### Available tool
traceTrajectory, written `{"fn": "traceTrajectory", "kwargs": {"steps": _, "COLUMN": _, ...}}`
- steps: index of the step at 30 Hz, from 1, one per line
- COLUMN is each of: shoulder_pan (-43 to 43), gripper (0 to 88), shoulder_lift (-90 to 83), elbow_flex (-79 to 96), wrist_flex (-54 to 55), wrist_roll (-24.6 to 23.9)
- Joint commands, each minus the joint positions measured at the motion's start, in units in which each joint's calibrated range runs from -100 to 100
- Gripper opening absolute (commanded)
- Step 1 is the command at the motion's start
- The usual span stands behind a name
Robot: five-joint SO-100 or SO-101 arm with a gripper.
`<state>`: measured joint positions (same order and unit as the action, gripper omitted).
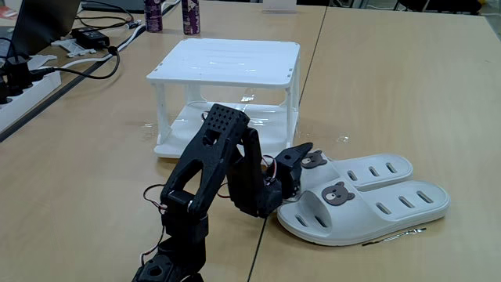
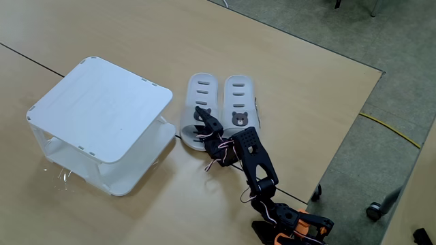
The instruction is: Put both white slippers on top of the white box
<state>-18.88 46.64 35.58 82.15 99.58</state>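
Note:
Two white slippers lie side by side on the wooden table, each with a brown bear badge. In one fixed view the farther slipper (image 1: 372,167) and the nearer slipper (image 1: 391,207) sit right of the black arm. The other fixed view shows them as a left slipper (image 2: 201,92) and a right slipper (image 2: 238,102). My gripper (image 1: 300,162) (image 2: 206,120) is low at the strap of the farther, left one, with its jaws spread apart. Both slippers rest flat. The white box (image 1: 227,61) (image 2: 102,109) stands apart from them with a bare top.
Cables, a power strip (image 1: 23,86) and a laptop crowd the table's far left. Two purple cans (image 1: 190,16) stand behind the box. A thin stick (image 1: 395,234) lies in front of the nearer slipper. The table edge (image 2: 340,150) drops to the floor close to the arm.

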Motion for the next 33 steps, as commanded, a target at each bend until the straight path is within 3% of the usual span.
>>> {"fn": "traceTrajectory", "kwargs": {"steps": 1, "shoulder_pan": -2.6, "gripper": 20.9, "shoulder_lift": -0.9, "elbow_flex": -3.4, "wrist_flex": -2.0, "wrist_roll": 0.4}}
{"fn": "traceTrajectory", "kwargs": {"steps": 9, "shoulder_pan": -4.9, "gripper": 19.9, "shoulder_lift": -0.9, "elbow_flex": -2.9, "wrist_flex": -3.2, "wrist_roll": 0.4}}
{"fn": "traceTrajectory", "kwargs": {"steps": 12, "shoulder_pan": -5.4, "gripper": 2.3, "shoulder_lift": -0.9, "elbow_flex": -2.9, "wrist_flex": -4.1, "wrist_roll": 0.4}}
{"fn": "traceTrajectory", "kwargs": {"steps": 18, "shoulder_pan": -5.0, "gripper": 0.8, "shoulder_lift": -3.4, "elbow_flex": -4.4, "wrist_flex": -6.0, "wrist_roll": 0.4}}
{"fn": "traceTrajectory", "kwargs": {"steps": 27, "shoulder_pan": -5.4, "gripper": 0.8, "shoulder_lift": -34.5, "elbow_flex": -5.1, "wrist_flex": -38.7, "wrist_roll": 0.4}}
{"fn": "traceTrajectory", "kwargs": {"steps": 33, "shoulder_pan": -5.5, "gripper": 0.8, "shoulder_lift": -50.0, "elbow_flex": -5.1, "wrist_flex": -47.2, "wrist_roll": 0.4}}
